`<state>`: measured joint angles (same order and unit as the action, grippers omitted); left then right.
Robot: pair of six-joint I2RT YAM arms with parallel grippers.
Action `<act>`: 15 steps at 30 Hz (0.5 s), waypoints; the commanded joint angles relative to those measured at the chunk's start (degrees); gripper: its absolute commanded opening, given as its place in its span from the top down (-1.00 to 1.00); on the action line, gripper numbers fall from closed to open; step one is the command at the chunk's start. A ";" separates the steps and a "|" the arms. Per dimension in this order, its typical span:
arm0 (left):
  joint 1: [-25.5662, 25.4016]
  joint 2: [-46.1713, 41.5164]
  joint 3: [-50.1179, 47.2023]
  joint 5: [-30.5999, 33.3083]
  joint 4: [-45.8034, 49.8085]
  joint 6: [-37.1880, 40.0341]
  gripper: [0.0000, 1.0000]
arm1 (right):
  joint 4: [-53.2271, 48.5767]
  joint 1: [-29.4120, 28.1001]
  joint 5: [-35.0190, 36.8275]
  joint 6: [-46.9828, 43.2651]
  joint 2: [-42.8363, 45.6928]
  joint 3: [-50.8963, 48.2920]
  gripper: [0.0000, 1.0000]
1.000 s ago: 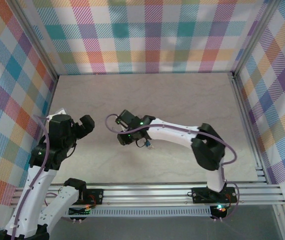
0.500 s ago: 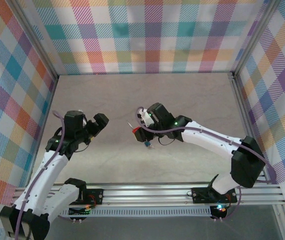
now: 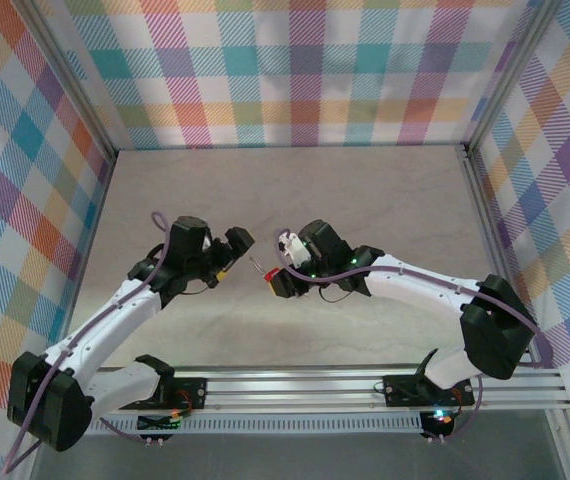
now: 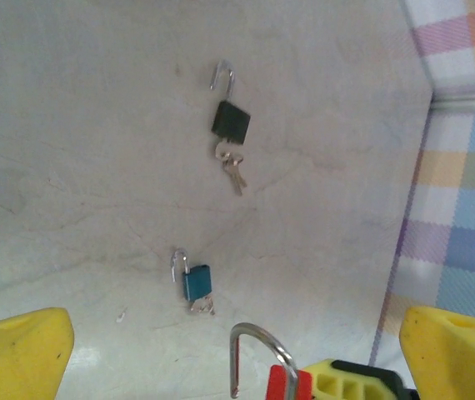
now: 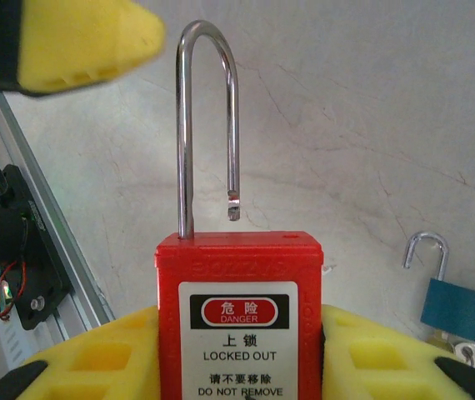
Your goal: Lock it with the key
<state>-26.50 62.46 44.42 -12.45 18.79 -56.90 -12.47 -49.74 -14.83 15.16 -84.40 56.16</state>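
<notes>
2 arms stretch inward over the table [image 3: 385, 200], wrists facing each other. The left gripper [image 3: 232, 256], at 9 o'clock of the right gripper [image 3: 281, 280], gapes wide, holding nothing. The right gripper clamps the red padlock [image 5: 237, 287] by its body, shackle [image 5: 208, 125] raised and unlatched. Where the red padlock's key sits, I cannot tell.

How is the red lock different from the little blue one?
The red padlock is gripped upright in the right hand; the blue padlock lies on the table. The red one carries a white warning label; the blue one is plain. Red's shackle is tall; blue's is short. Both shackles stand open.
</notes>
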 commanded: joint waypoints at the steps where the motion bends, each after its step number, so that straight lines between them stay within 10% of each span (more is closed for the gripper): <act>1: -1.36 1.90 0.85 -0.65 -1.65 -1.78 -1.00 | 3.77 -0.30 -0.30 0.04 0.17 -0.76 1.00; 15: -3.30 5.96 -0.20 -1.68 -6.73 -3.65 -0.71 | 3.87 -0.38 -0.11 0.75 -2.43 -0.44 1.00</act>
<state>-29.06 68.05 44.40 -13.04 13.76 -60.07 -10.28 -49.74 -14.41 15.59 -86.37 55.79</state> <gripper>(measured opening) 0.867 0.375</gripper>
